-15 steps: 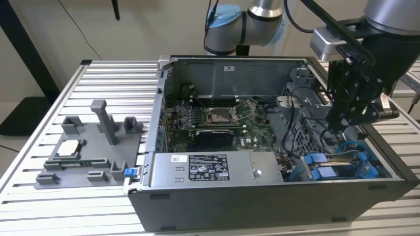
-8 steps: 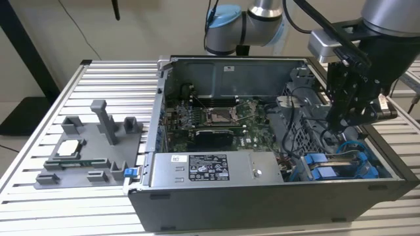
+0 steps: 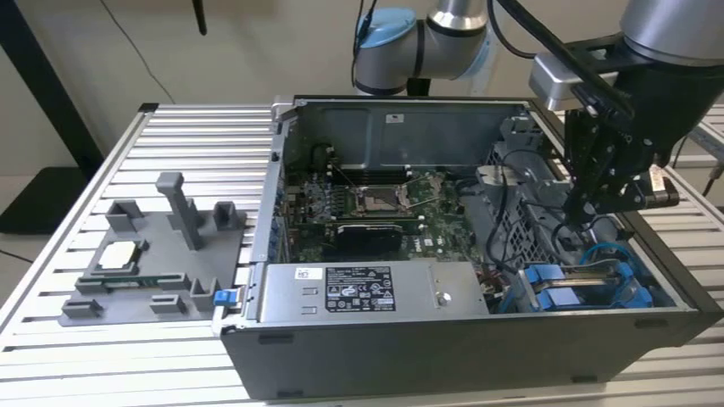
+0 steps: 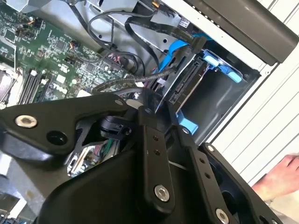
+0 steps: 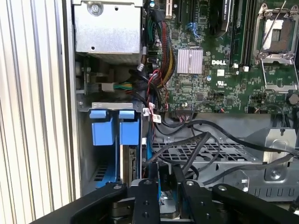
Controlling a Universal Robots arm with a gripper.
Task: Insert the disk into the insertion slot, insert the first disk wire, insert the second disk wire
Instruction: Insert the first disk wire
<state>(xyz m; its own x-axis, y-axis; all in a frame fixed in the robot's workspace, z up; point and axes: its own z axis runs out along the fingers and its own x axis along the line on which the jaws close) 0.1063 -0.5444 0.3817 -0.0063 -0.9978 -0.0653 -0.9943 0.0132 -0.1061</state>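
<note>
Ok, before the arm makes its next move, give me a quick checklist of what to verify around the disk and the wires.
1. Disk seated in the drive cage: ok.
2. Gripper over the cage: ok.
3. Black cables plugged into the disk: cannot tell.
4. Cables clear of the gripper: not ok, they cross the cage beside it.
5. People clear: not ok, a hand is close by.

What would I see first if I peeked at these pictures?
The big open computer case sits on the slatted table, with its green circuit board in the middle. Above the case's end on the exterior view's right hangs the robot's black hand, over a tangle of black cables. Bright blue plastic pieces glow just below it.
</note>
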